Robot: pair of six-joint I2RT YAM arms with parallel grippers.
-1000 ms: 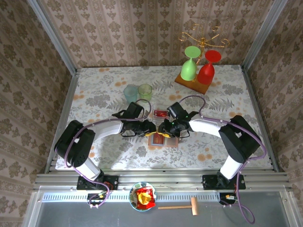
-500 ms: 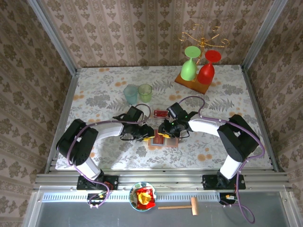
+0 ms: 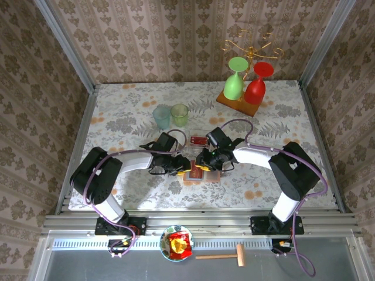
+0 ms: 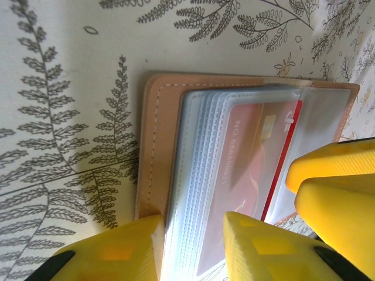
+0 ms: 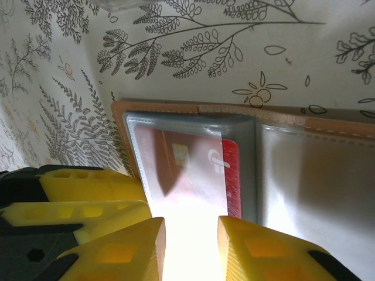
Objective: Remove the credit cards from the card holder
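The card holder (image 3: 211, 176) lies open on the table, tan leather outside (image 4: 155, 146) with clear plastic sleeves inside. A red credit card (image 4: 252, 152) sits in a sleeve, its bare edge poking out toward the fold (image 5: 232, 170). Another red card (image 3: 199, 140) sits in a clear plastic box just behind the holder. My left gripper (image 3: 183, 166) is open at the holder's left edge (image 4: 193, 246), one finger on the leather, one on the sleeves. My right gripper (image 3: 202, 163) is open over the carded sleeve (image 5: 190, 246). Its fingers (image 4: 334, 181) almost touch the left gripper's fingers (image 5: 88, 193).
A blue cup (image 3: 161, 115) and a green cup (image 3: 180, 113) stand behind the left arm. A wooden board with a green goblet (image 3: 234, 85) and a red goblet (image 3: 256, 88) sits back right. A bowl with a snack packet (image 3: 177, 243) and a mallet (image 3: 225, 255) lie below the table's front rail.
My left gripper has shifted slightly toward me onto the holder's left edge. The right gripper, the holder and the boxed red card have barely moved.
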